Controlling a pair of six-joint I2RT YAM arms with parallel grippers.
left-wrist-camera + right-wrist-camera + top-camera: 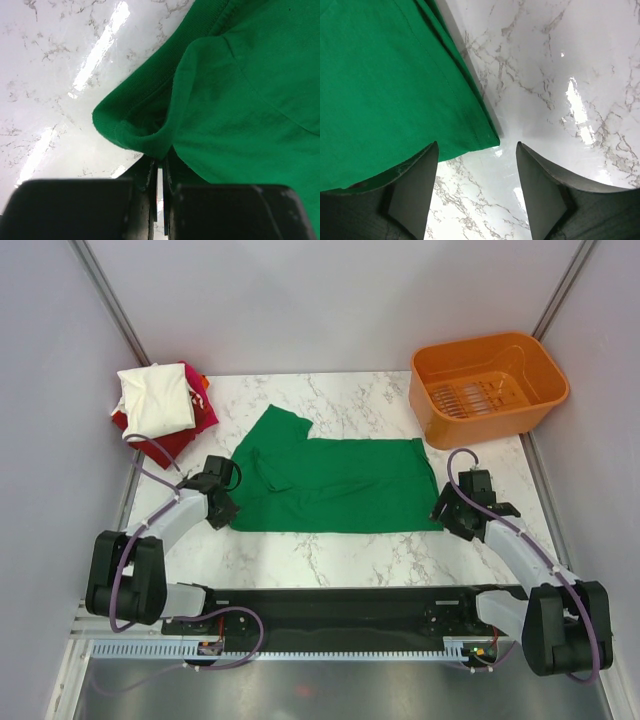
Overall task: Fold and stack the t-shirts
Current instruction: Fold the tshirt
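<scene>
The bright green t-shirt (330, 485) lies spread on the marble table (340, 552), one sleeve sticking out toward the back. My left gripper (224, 505) is at its near left corner. In the left wrist view the jaws (160, 162) are closed to a thin slit, pinching a bunched fold of green cloth (150, 142). My right gripper (446, 512) is open at the near right corner. In the right wrist view (477, 150) the hem corner (487, 137) lies between the fingers. A folded cream-white shirt (156, 400) tops red (205, 415) and orange ones at the back left.
An orange plastic basket (450, 420) stands at the back right corner of the table. Grey walls close in the left, right and back sides. The arm bases sit on a black rail (340, 605) at the near edge.
</scene>
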